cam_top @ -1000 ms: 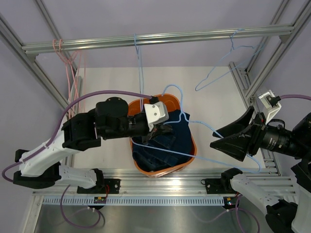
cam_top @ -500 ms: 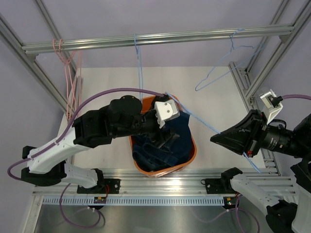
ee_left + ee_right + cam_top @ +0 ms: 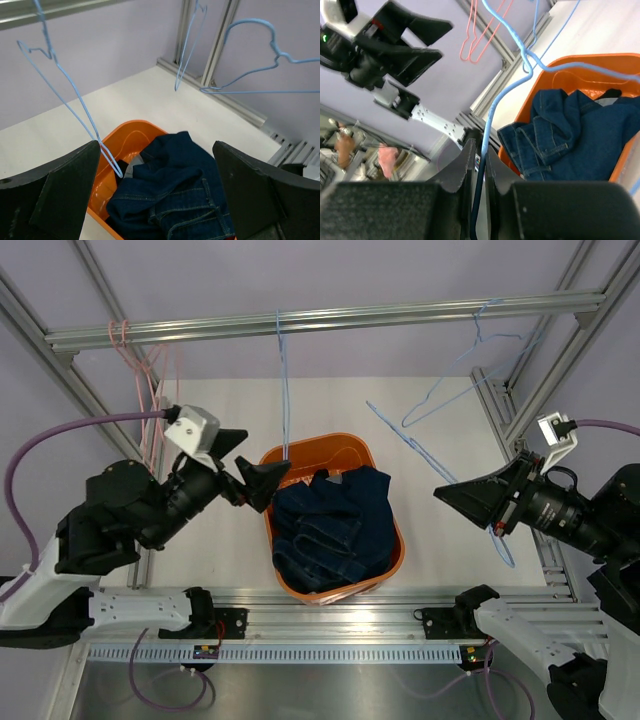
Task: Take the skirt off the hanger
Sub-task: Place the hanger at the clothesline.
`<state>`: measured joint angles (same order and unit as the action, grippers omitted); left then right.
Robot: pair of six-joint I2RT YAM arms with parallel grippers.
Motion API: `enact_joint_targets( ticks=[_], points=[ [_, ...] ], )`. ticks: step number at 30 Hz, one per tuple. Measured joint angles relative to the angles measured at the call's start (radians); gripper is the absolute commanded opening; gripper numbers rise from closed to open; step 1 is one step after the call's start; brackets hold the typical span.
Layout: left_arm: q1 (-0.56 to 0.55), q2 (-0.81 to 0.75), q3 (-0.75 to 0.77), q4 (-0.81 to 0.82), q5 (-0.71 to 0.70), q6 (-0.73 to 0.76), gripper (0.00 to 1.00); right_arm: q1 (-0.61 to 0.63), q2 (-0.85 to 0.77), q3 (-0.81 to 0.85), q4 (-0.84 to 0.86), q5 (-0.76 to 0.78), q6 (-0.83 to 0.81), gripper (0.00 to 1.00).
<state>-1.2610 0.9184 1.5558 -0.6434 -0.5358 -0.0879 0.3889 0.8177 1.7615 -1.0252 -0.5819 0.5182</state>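
Dark-blue denim garment point(image 3: 335, 525): heaped in orange plastic basket point(image 3: 320, 440) at table centre, apart from the held hanger. Thin light-blue wire hanger point(image 3: 487, 125): in the air right of the basket, pinched between narrow fingers of right gripper point(image 3: 479, 150). Left gripper point(image 3: 155, 150): high, left of basket, fingers wide, nothing between them.

White links point(image 3: 50, 592), black joints point(image 3: 115, 505), purple cables point(image 3: 610, 424), black wedge-shaped tool fingers point(image 3: 260, 195)
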Motion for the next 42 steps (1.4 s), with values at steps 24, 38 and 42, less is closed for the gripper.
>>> enact_joint_targets(
  ticks=[24,38,42],
  points=[
    [0.000,-0.078,-0.119,0.055,0.012,-0.128,0.99,0.086,0.082,-0.355,0.880,0.417,0.609,0.00],
    [0.000,-0.174,-0.161,0.044,0.017,-0.150,0.99,0.229,0.246,-0.397,1.092,0.674,0.573,0.00],
    [0.000,-0.198,-0.179,0.042,0.016,-0.150,0.99,0.232,0.259,-0.413,1.128,0.705,0.558,0.00]
  ],
)
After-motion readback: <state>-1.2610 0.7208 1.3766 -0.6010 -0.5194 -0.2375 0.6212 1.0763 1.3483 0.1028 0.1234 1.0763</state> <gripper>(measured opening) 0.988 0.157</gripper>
